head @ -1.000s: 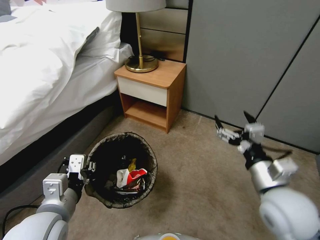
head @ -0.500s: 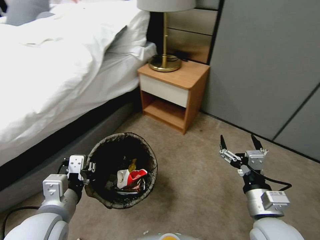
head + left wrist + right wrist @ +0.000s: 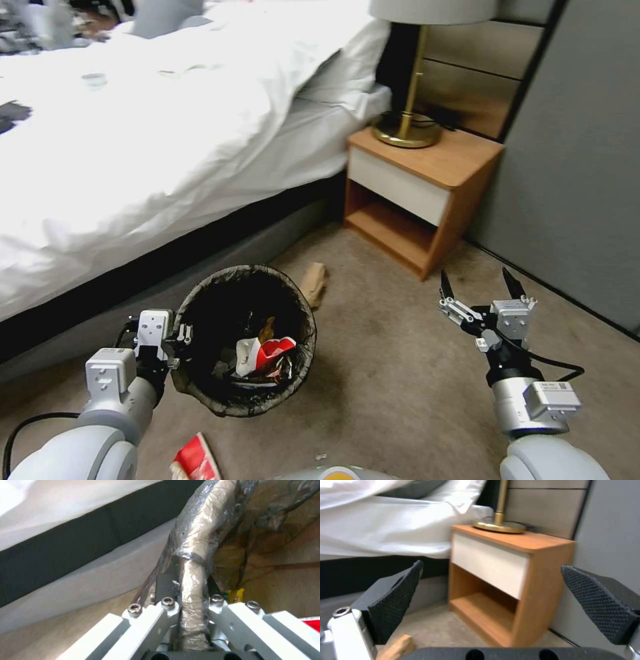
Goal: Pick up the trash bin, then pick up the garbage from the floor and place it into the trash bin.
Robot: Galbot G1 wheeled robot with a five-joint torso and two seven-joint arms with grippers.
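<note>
The trash bin (image 3: 230, 272), lined with a dark bag, hangs just above the carpet at lower left. My left gripper (image 3: 180, 335) is shut on its near-left rim, and in the left wrist view the bag-wrapped rim (image 3: 196, 542) runs between the closed fingers (image 3: 168, 585). Garbage lies inside it: a red-white carton (image 3: 265, 352) and a yellow wrapper (image 3: 267, 328). On the floor, a brown paper bag (image 3: 313, 283) lies just beyond the bin and a red-white carton (image 3: 195, 460) lies near my base. My right gripper (image 3: 480, 287) is open and holds nothing, right of the bin, with the paper bag (image 3: 398, 647) on the floor to its left.
A bed with white bedding (image 3: 167, 133) runs along the left, its dark base close behind the bin. A wooden nightstand (image 3: 427, 193) with a brass lamp (image 3: 408, 127) stands ahead, against a grey wall (image 3: 587, 167) on the right. Bare carpet (image 3: 400, 373) lies between my arms.
The camera has swung left, bringing the brown paper bag and the floor carton into view. My right arm came down and nearer. The bin stays held in my left gripper.
</note>
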